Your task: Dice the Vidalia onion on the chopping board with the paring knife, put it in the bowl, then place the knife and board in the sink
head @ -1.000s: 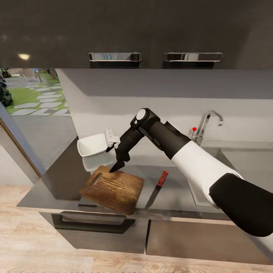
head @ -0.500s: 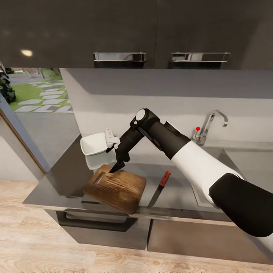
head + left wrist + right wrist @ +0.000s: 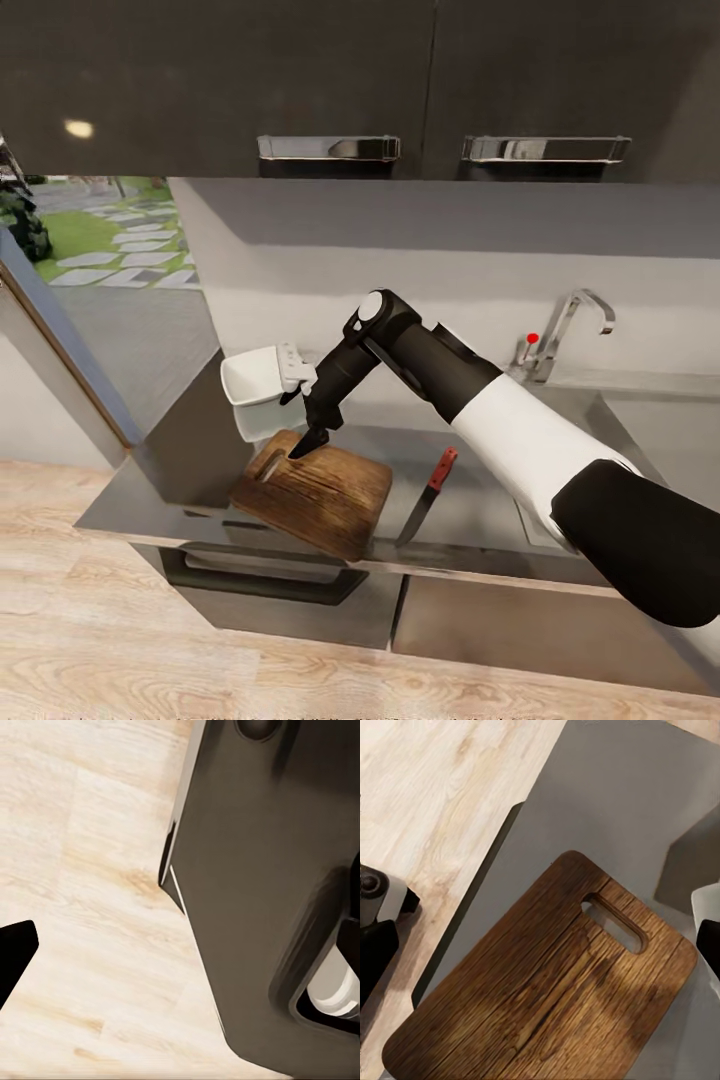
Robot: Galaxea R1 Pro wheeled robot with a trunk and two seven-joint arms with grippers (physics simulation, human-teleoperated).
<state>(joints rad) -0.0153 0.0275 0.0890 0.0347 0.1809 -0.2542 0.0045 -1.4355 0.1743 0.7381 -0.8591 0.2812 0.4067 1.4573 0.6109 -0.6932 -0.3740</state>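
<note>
The countertop [image 3: 470,505] spans the lower middle of the head view, a glossy grey slab over dark cabinets, with the sink [image 3: 585,420] let into it at the right under a chrome tap [image 3: 570,325]. The right arm [image 3: 480,410] crosses from the lower right corner up toward the centre, its elbow bent high. Left of centre lies the chopping board [image 3: 320,490], dark and grained, its front corner reaching the counter's front edge; no onion or diced pieces can be made out on it. In the right wrist view the board [image 3: 555,997] shows its handle slot and an otherwise bare face. Just behind the board, against the corner wall, stands the white bowl [image 3: 255,378]. The paring knife [image 3: 428,495] rests on the counter to the right of the board, apart from it, red handle toward the wall.

The right gripper [image 3: 308,440] hangs just above the board's rear end, fingertips spread wide apart with nothing between them. The left gripper [image 3: 15,956] appears as two dark tips at opposite edges of its wrist view; its fingers are wide apart.

Judging by this, dicing and transfer look finished and the clearing step is in hand. The next move likely calls for gripping the board by an edge, or the knife handle, and carrying it right to the sink.
</note>
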